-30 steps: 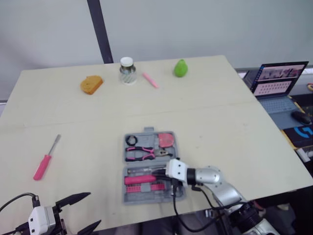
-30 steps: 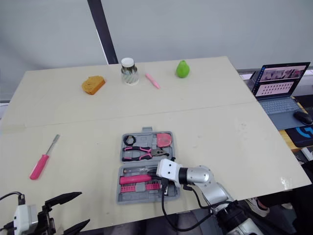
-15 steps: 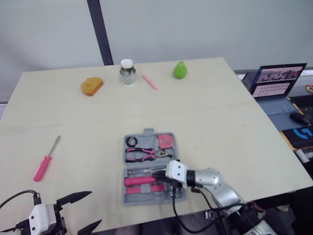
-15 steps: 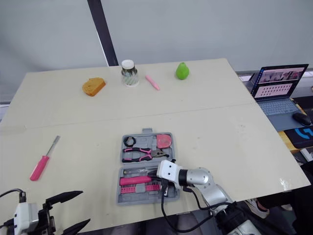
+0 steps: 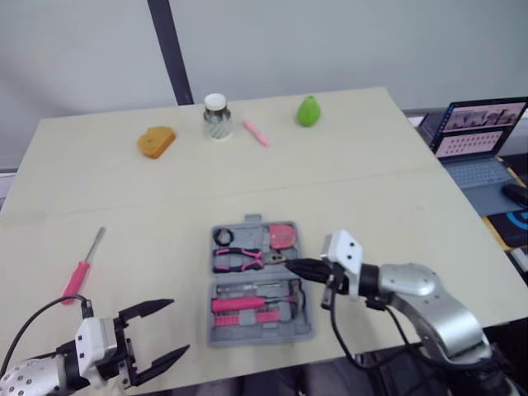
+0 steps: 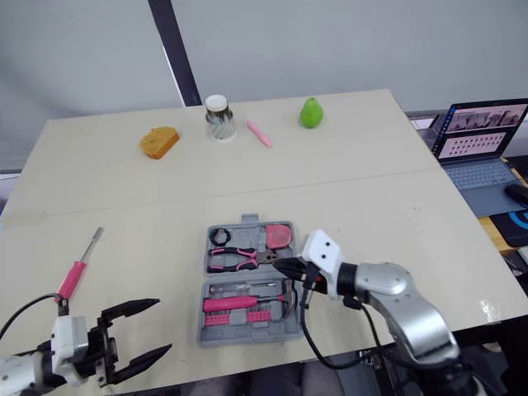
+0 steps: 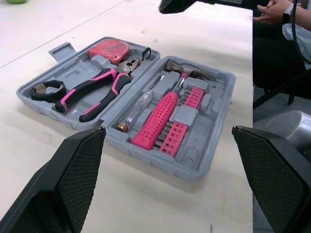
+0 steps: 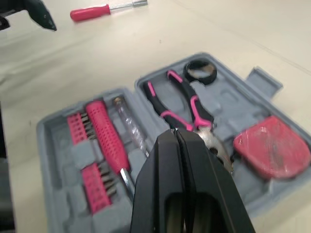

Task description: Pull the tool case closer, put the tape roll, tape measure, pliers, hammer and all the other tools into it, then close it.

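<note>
pink screwdriver [image 5: 80,271] 10 o'clock from left gripper [image 5: 177,327], axis 1–7 | left nearer, fingers wide | right gripper [image 5: 295,266] pinched together, empty

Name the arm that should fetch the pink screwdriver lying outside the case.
Left. The pink screwdriver lies on the robot's left, nearer the open left gripper; the right gripper is shut, over the tool case's right edge.

Pale beige table [image 5: 396,206] with the grey tool case [image 5: 262,332] lying open near the front edge and a pink-handled screwdriver [image 5: 80,272] well off to its left. Along the far edge sit an orange sponge-looking chunk [image 5: 155,142], a small jar [image 5: 216,116], a pink marker [image 5: 255,134] and a green pear [image 5: 308,110].
</note>
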